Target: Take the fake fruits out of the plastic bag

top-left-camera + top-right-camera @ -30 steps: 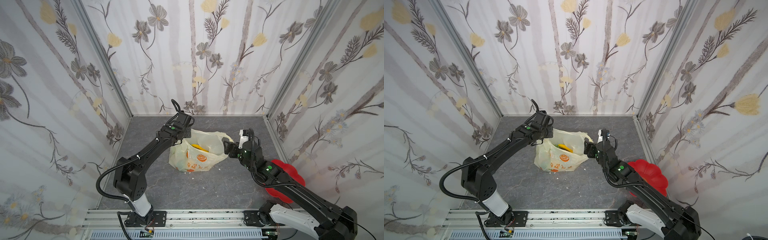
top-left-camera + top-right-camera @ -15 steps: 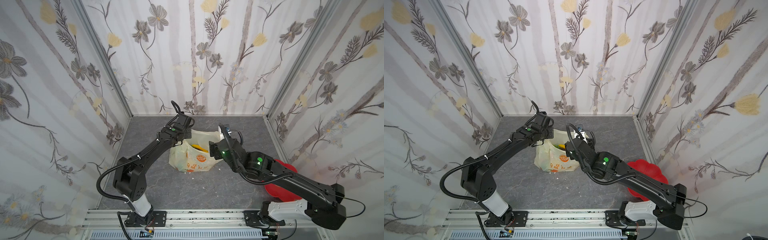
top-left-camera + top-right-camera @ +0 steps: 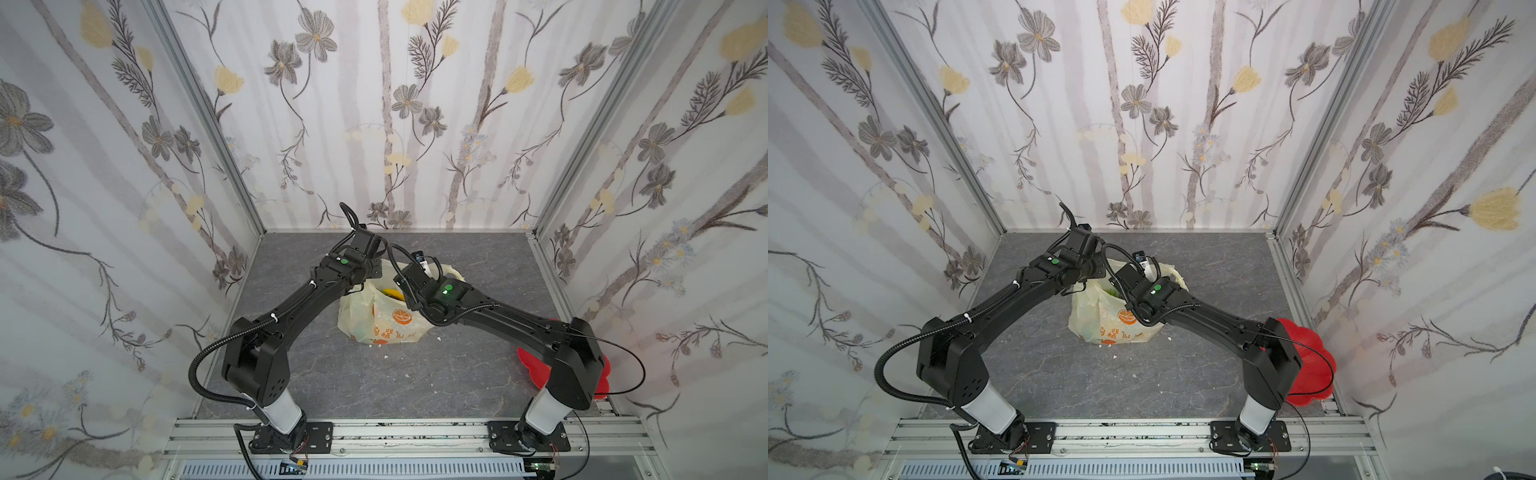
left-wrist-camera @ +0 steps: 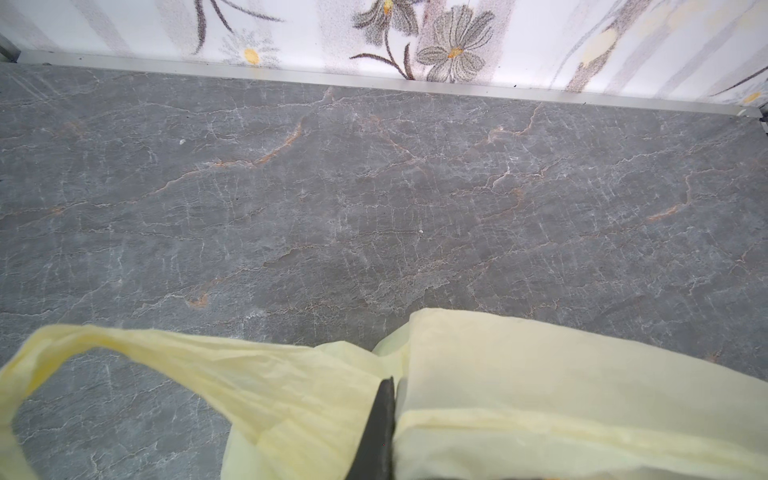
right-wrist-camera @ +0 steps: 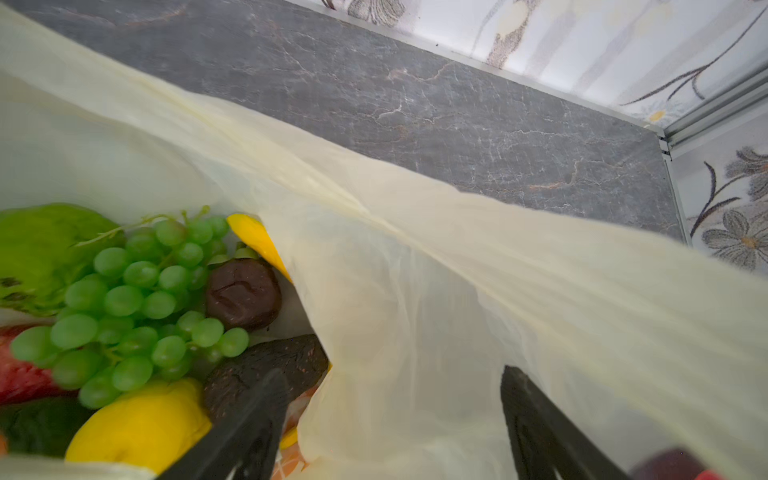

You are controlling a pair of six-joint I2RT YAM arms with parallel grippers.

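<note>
None of the small glossy fake fruits (image 5: 166, 351) has left the bag as far as you can see, so the job looks to be at its very start. On the left, your left end effector (image 4: 382, 399) is clamped shut on the rim of the thin pale-yellow plastic bag (image 3: 374, 320), which sits mid-worktop (image 3: 415, 386), mouth up. Inside lie the green grape bunch (image 5: 137, 299), a yellow lemon (image 5: 145, 424), a bumpy green fruit (image 5: 41, 249), a round dark brown piece (image 5: 243, 299) and something red, too blurred to name. Your right end effector (image 5: 390, 372) stands wide apart and grips nothing: one finger is in the mouth beside the fruit, with bag film between the two. Far right, the red flower-shaped dish (image 3: 1308, 361) shows no fruit where it is visible. On the bag's near face an orange-red fruit print (image 3: 401, 318) sits above orange lettering (image 3: 395, 336); you cannot read the characters.
</note>
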